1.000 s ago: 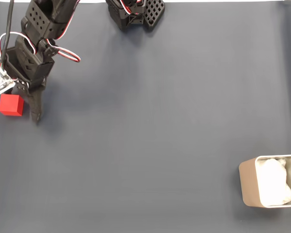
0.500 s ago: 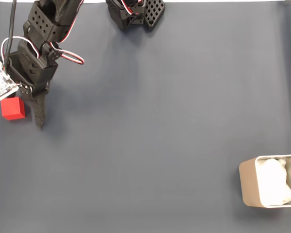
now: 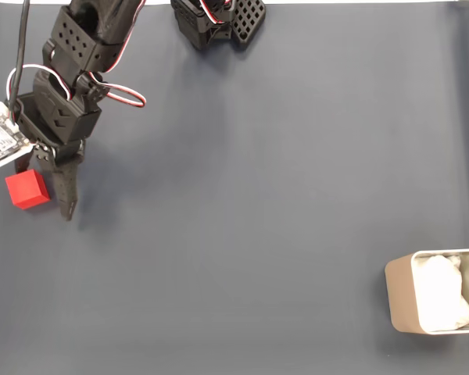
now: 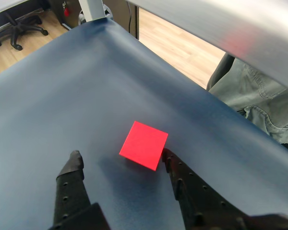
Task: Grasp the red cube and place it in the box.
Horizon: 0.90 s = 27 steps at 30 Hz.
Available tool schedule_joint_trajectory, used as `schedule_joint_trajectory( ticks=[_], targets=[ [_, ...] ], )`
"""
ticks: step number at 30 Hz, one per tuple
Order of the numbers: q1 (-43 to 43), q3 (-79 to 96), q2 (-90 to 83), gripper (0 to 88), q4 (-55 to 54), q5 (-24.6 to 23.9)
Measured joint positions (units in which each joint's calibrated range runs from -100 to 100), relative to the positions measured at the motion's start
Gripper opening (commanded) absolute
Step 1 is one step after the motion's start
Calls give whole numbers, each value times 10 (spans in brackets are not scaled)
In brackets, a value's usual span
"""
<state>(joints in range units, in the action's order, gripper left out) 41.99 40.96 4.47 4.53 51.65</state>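
One container: the box, beige, rounded corners, thin walls, standing at the lower right of the fixed view with its right side cut by the frame edge. Contents: white lumpy lining filling most of the interior; nothing red inside.

One red cube, plain matte faces, resting on the dark blue-grey mat near the left edge of the fixed view, well apart from the box. In the wrist view the cube sits just ahead of the fingertips, nearer the right-hand finger, whose tip is just beside the cube's lower right corner; contact cannot be told.

One gripper, black, jaws spread wide with a clear gap between them and nothing held. In the fixed view one long finger points down-frame just right of the cube. A small white board is mounted on the arm's left side in the fixed view; its markings are too small to read. Red, white and black wires loop beside the wrist.

Writing and brands: none legible on cube, box or arm.

Edges and room: the mat covers nearly the whole fixed view, a pale strip showing along the top edge. Wide bare mat lies between cube and box. Another black arm part sits at top centre. In the wrist view the mat's far edge drops to wooden floor; an office chair's base at upper left, grey-green cloth at right.
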Motion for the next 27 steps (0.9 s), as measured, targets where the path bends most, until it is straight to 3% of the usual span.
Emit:
schedule_joint_trajectory(
  ticks=[27],
  targets=[
    [-27, -3, 17, 390, -29, -5]
  ],
)
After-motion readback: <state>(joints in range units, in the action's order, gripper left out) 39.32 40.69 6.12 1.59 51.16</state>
